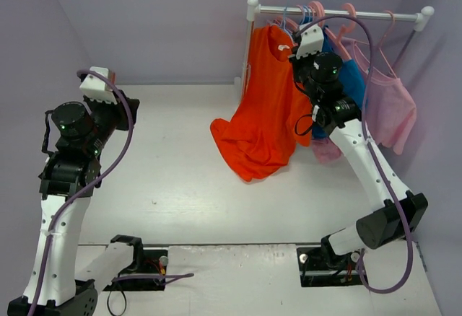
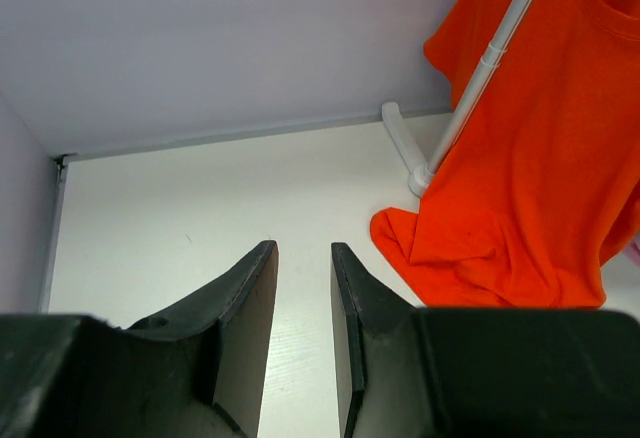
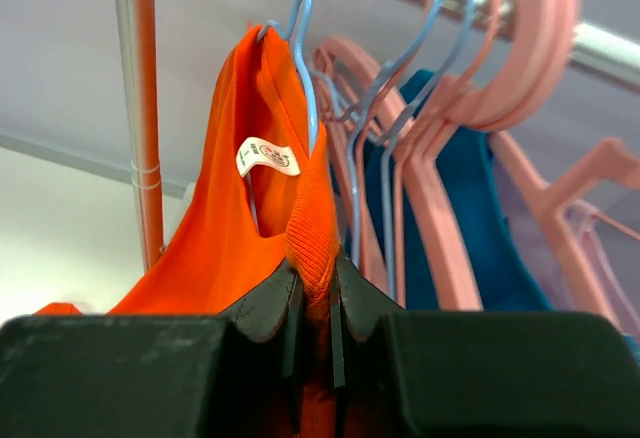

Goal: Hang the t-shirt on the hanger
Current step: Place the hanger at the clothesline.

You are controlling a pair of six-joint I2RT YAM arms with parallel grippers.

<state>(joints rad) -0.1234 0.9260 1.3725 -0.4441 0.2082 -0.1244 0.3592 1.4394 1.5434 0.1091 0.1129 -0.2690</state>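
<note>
The orange-red t-shirt (image 1: 263,114) hangs at the left end of the white rail, its hem bunched on the table. Its white neck label (image 3: 268,157) shows in the right wrist view. The thin light-blue hanger (image 3: 303,68) runs into the neck opening, its hook (image 1: 284,2) up at the rail. My right gripper (image 3: 316,276) is shut on the ribbed collar of the t-shirt (image 3: 312,223), right beside the hanger. My left gripper (image 2: 303,258) is open and empty, held over the bare table far to the left of the t-shirt (image 2: 530,158).
A white clothes rail (image 1: 339,14) on an upright post (image 2: 480,73) stands at the back right. It carries thick pink hangers (image 3: 520,18), a blue shirt (image 3: 470,218) and a pale pink top (image 1: 393,107). Purple walls close in behind and to both sides.
</note>
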